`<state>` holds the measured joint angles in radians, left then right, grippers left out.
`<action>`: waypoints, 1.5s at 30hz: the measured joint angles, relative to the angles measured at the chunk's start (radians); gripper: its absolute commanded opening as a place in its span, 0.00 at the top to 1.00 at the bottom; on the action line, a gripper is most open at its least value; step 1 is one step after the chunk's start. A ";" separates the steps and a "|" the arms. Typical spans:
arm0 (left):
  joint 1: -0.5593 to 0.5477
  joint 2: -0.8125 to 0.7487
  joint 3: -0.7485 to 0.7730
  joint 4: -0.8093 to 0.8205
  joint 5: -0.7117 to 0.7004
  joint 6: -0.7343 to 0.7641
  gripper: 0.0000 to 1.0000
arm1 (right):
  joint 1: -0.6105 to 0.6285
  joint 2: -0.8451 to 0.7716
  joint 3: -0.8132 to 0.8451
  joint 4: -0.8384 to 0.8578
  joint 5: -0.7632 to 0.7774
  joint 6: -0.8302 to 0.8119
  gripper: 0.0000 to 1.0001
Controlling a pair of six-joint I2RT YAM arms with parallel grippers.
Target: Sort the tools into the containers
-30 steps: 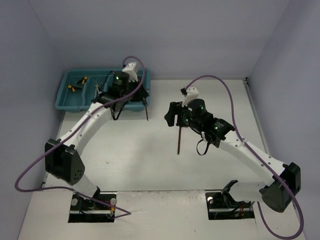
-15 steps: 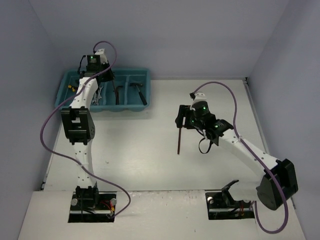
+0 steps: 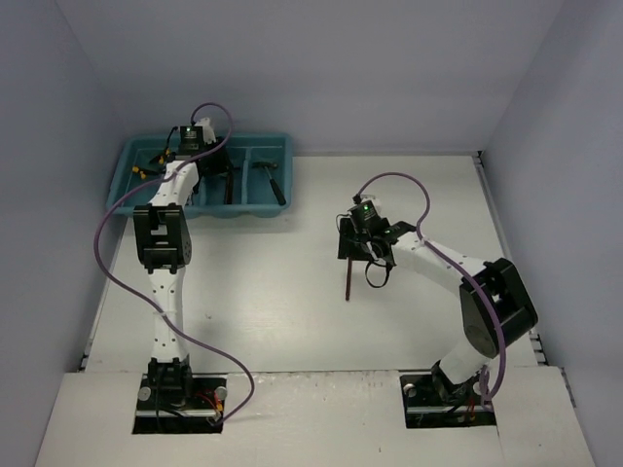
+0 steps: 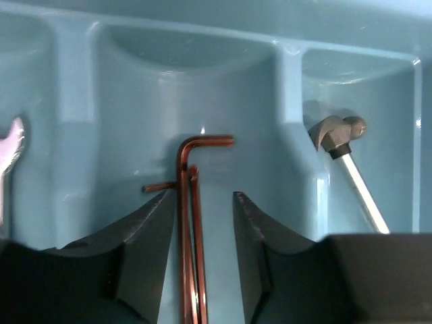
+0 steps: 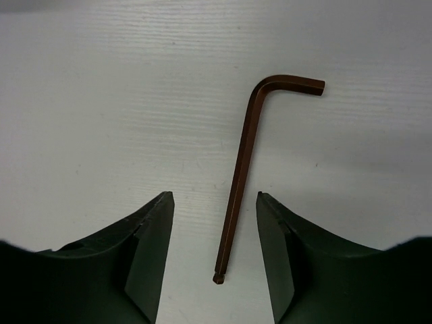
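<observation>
The teal tray [image 3: 282, 146] stands at the far left. My left gripper [image 3: 212, 161] hangs open inside one compartment [image 4: 223, 101]. Two thin dark red L-shaped keys [image 4: 185, 202] lie on the compartment floor between its fingers [image 4: 145, 236], close to the left one, and are not gripped. A small hammer [image 4: 337, 135] lies in the compartment to the right, and a silver wrench [image 4: 10, 155] to the left. My right gripper [image 3: 352, 243] is open over the table. A dark red L-shaped key [image 5: 243, 169] lies flat with its straight end between the fingers [image 5: 152, 243], untouched. It also shows in the top view [image 3: 348, 282].
Yellow-and-black handled pieces [image 3: 146, 170] lie in the tray's left compartment. The hammer [image 3: 273, 180] shows in the right compartment. White walls enclose the table on three sides. A purple cable [image 3: 394, 180] loops above the right arm.
</observation>
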<state>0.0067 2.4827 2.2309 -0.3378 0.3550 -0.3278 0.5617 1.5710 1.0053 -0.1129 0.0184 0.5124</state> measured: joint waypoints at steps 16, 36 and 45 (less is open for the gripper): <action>-0.023 -0.506 -0.277 -0.081 -0.069 -0.063 0.41 | 0.050 0.192 0.030 -0.093 0.047 0.115 0.70; -0.453 -1.144 -1.013 -0.105 -0.014 -0.328 0.35 | 0.161 0.145 0.019 -0.087 0.105 0.074 1.00; -0.559 -1.241 -1.126 0.004 -0.053 -0.469 0.32 | 0.259 -0.184 -0.046 0.008 0.082 0.008 1.00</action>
<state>-0.5519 1.2412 1.1047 -0.3342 0.3017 -0.7963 0.8205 1.3873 0.9593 -0.1047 0.0999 0.5204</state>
